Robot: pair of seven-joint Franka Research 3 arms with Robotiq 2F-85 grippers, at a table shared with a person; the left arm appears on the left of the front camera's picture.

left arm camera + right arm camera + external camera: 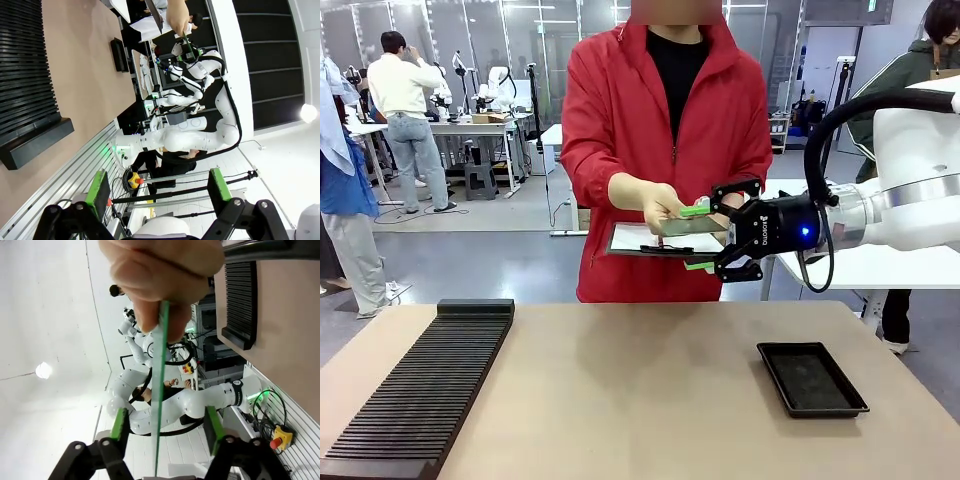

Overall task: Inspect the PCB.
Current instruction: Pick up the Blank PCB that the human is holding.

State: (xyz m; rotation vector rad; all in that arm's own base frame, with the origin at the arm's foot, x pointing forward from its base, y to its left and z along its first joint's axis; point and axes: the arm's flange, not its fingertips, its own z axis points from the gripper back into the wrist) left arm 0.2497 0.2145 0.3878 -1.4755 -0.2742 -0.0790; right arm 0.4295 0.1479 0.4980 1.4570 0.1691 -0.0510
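Two green pads of my right gripper (696,238) stand wide apart in the middle of the front view, one above and one below the PCB (692,226), and neither touches it. A person's hand (660,205) pinches the board's left end and holds it flat over a clipboard (630,237). In my right wrist view the PCB (160,370) shows edge-on. It is a thin green line running from the hand (160,275) at the top down between my fingers, with clear gaps to both pads. My left gripper (157,190), at the bottom of the left wrist view, is spread open too and holds nothing. On the table (640,380) a black tray (790,347) lies at lower right and a ribbed black rack (420,390) at lower left.
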